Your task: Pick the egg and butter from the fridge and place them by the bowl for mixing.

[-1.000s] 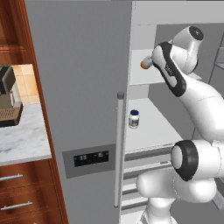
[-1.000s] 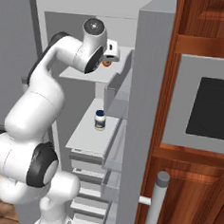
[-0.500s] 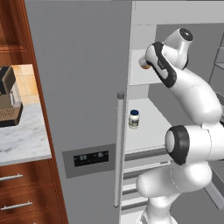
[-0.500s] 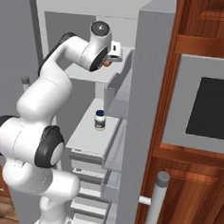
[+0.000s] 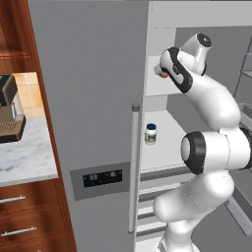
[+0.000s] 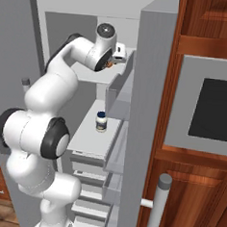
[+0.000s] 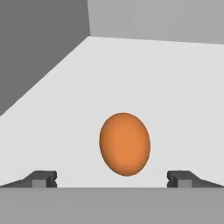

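The orange-brown egg (image 7: 124,144) lies on a white upper shelf (image 7: 166,87) of the open grey fridge (image 5: 93,98). In the hand view my gripper (image 7: 112,178) is open, its two dark fingertips (image 7: 43,178) wide apart with the egg just ahead, between them and untouched. From the left base the egg (image 5: 161,74) peeks out beside my wrist; from the right base the egg (image 6: 109,64) is a sliver under the hand. Butter and bowl are out of view.
A small blue-capped jar (image 5: 150,134) stands on the shelf below, also jar (image 6: 101,122). The fridge's bar handle (image 5: 133,167) and black display panel (image 5: 102,177) face me. A coffee machine (image 5: 9,110) sits on the marble counter at left. Wooden cabinets and an oven (image 6: 214,111) stand right.
My arm has reached further into the upper shelf, bringing the hand closer to the egg. The egg and jar have not moved.
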